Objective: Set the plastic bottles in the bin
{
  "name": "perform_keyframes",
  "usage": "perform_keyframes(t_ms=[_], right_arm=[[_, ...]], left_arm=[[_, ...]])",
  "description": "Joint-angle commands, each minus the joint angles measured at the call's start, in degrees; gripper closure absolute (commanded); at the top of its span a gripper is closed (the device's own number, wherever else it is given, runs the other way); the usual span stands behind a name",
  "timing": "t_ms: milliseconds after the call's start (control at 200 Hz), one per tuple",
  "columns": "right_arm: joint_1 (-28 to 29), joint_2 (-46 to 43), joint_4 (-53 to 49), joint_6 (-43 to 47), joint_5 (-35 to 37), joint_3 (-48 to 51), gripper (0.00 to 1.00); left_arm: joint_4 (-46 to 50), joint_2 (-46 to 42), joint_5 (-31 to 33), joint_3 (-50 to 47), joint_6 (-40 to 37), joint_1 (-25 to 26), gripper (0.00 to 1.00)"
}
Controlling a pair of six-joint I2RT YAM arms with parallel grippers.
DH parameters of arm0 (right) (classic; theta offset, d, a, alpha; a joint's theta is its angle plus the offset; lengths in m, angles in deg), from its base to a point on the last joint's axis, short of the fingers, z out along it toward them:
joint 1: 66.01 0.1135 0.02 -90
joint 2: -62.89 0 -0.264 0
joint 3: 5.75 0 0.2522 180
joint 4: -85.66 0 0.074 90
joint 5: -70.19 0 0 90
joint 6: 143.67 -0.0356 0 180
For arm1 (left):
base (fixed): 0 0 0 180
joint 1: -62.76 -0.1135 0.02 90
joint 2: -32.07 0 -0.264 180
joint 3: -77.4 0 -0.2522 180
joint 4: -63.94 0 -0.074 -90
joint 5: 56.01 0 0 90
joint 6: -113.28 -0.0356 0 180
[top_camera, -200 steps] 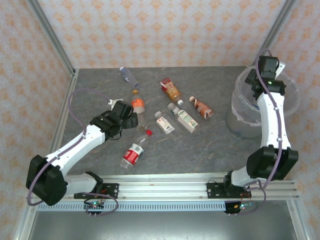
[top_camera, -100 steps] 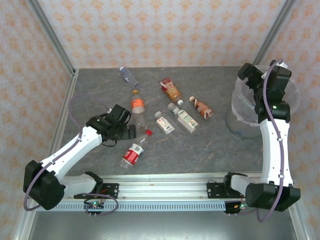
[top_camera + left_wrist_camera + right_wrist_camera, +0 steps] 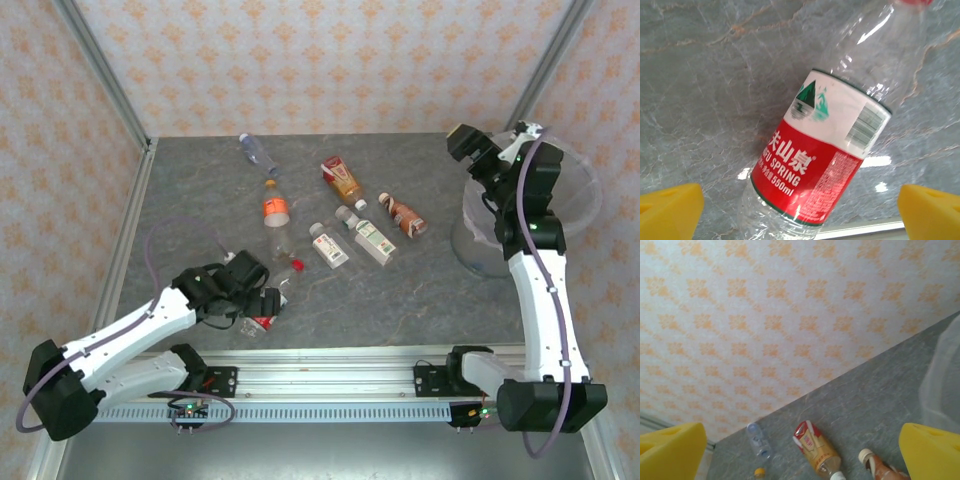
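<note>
The left tool (image 3: 800, 210) hangs spread wide over the red-labelled bottle (image 3: 812, 170).

Bare tabletop (image 3: 700, 100) flanks the red-labelled bottle (image 3: 812, 170) on both sides, inside the left tool's (image 3: 258, 300) spread fingers (image 3: 670, 210). Mid-tabletop, other bottles (image 3: 330, 248) lie crowded. A bare strip separates the brown bottle (image 3: 405, 214) from the bin (image 3: 585, 190), whose left side the right arm (image 3: 535, 260) stands before.

Red-labelled bottle (image 3: 812, 167), perhaps red cap (image 3: 914, 2)
</note>
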Motion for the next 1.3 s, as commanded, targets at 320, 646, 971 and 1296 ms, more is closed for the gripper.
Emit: perform_keyframes(t_ms=[320,646,971,1296], right_arm=[[12.08,3.1,1.16,3.57,6.0,-0.3,0.01],[16.93,7.34,3.52,2.28,6.22,-0.38,0.01],[17.29,6.8,1.54,1.97,8.37,2.65,0.01],[17.29,6.25,-1.81,3.36,10.48,4.78,0.01]], left_arm=[[-8.42,6.32,2.72,-6.74,1.36,7.81,0.02],[-15.11,9.45,2.17,-10.58,-2.33,9.25,0.11],[-16.03,14.38,6.35,-9.15,-3.85,11.93,0.33],[-17.09,15.97,11.26,-3.69,-6.89,18.09,0.5]])
